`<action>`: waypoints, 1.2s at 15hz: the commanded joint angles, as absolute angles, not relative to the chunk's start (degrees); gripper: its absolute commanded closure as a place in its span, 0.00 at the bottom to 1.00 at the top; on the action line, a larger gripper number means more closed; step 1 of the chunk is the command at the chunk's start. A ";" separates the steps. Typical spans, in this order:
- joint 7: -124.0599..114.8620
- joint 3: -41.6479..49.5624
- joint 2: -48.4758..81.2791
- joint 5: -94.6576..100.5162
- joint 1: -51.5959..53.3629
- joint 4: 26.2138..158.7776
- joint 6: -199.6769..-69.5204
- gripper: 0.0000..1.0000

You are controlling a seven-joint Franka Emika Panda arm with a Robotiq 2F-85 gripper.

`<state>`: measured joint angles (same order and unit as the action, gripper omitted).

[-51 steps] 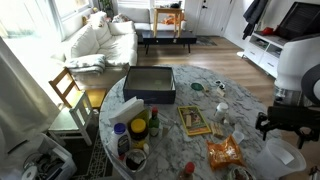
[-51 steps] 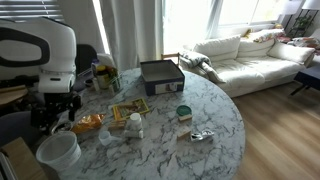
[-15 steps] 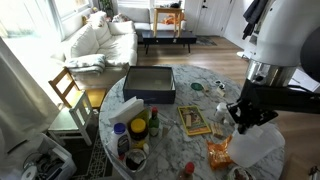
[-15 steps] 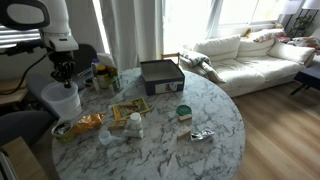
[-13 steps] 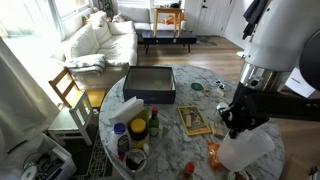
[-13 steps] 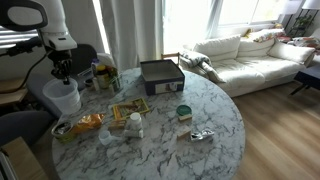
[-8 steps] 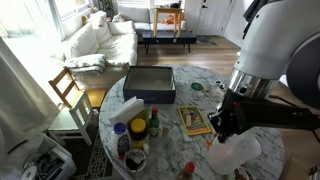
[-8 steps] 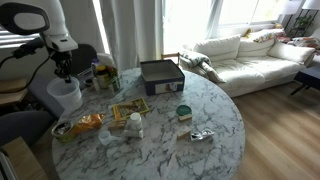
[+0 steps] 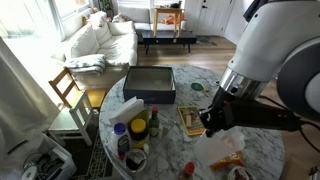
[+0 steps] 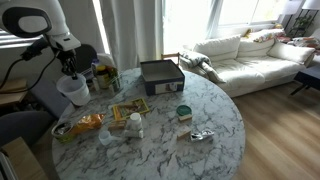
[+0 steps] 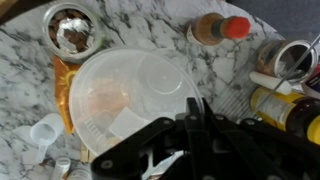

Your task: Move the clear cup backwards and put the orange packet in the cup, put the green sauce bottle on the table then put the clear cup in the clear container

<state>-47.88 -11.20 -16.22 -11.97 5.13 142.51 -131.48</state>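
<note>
Briefly, item by item.

- **Tabletop** (image 10: 215,155): round and marbled. The half toward the sofa was mostly bare. The arm's side was crowded up to the rim.
- **Cup** (image 10: 72,91): clear and upright, held off the surface over the tabletop's edge, beside a cluster of bottles and jars. In the wrist view the cup (image 11: 128,98) showed its open mouth across the middle of the frame.
- **Packet** (image 10: 88,123): orange, lying flat near the rim, close to the cup but apart from it. In the wrist view the packet (image 11: 62,95) showed at the cup's side.
- **Bottle** (image 9: 153,124): green, upright among jars at the tabletop's edge.
- **Tray** (image 10: 160,74): dark and square, well apart from the cup.
- **Card** (image 10: 129,108): tan and flat, between the tray and the packet.
- **Gripper** (image 10: 72,75): the jaws pinched the cup's rim, with only its wall between them.
- **Arm:** it reached down from above with the wrist near vertical. In an exterior view its bulk hid part of the tabletop.
</note>
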 commanded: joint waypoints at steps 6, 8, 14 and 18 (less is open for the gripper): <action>-43.10 -12.27 -4.21 -3.19 5.62 141.66 -148.43 0.99; -41.94 -12.20 -2.25 -2.98 6.34 141.34 -149.59 0.99; -43.92 -11.60 -0.18 2.57 7.39 140.58 -148.76 0.64; -43.80 -11.21 -3.50 1.19 7.36 137.66 -146.53 0.34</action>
<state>-42.54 -12.33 -0.99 0.47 6.68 139.43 -149.01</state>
